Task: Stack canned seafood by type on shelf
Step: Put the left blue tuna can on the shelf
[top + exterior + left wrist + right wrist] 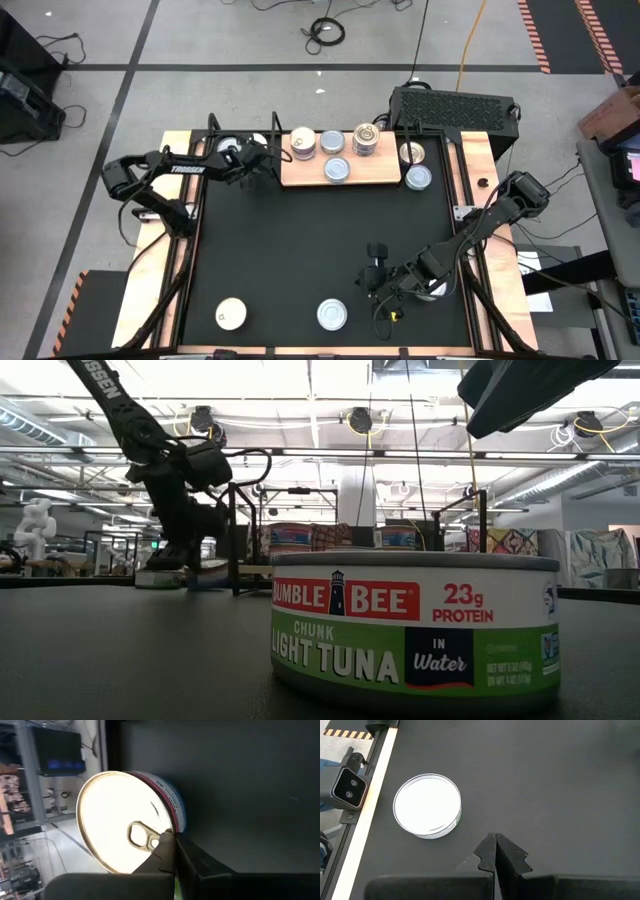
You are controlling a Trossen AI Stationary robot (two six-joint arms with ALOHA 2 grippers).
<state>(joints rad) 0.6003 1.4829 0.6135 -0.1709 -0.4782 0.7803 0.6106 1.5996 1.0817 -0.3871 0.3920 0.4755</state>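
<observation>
Tins sit scattered over the black table [300,250] and on the shelf [300,175], a wooden board at the far edge. The board carries 4 tins: a cream-topped one [303,145], a grey one [331,143], a goldish one [367,141] and a pale one [339,171] at its front edge. 2 more tins [416,165] lie just beside the board's right end, and 2 are near the far left corner. Along the near edge rest a cream tin [231,314] and a silver tin [332,315], the latter labelled tuna in the low view.

The left gripper [268,157] is just off the board's left end, jaws closed on the rim of a pull-tab tin [127,842], holding it. The right gripper [375,285] is over the near right part of the table, jaws closed and empty, near the silver tin.
</observation>
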